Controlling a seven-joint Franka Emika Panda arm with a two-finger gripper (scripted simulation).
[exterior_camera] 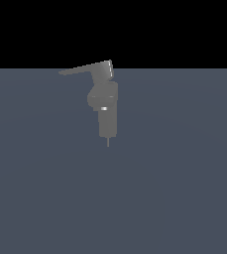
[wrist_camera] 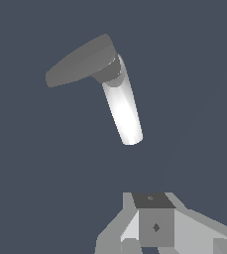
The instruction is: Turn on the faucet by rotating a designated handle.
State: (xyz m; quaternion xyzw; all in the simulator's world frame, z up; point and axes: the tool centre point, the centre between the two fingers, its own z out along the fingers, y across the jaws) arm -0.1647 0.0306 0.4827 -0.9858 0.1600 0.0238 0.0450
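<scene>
Dark slate-blue ground fills both views, with a black band above it in the exterior view and nothing else around.

On that ground, a little above the middle of the exterior view, stands the faucet, upright, with a bulge midway, a small bright band and a blocky cap on top. From the cap the handle runs out toward about 9 o'clock in that view, nearly level, tapering to a point at its far end. Its long axis is thus close to horizontal and crosswise to the upright body.

The arm is not visible in the exterior view. In the wrist view the gripper shows only as pale blocky parts at the picture's edge; its fingertips are cut off, so I cannot tell whether it is spread or pressed together. It holds nothing that can be seen.

From the gripper, the faucet lies ahead at roughly 11 o'clock, well apart, seen as a bright cylinder. The handle sits at its far end, with its tip reaching toward 9 o'clock.

By my judgement the approach is not yet made: the gripper must close the gap and come beside the lever's outer part, where a sideways push would swing it about the upright body.
</scene>
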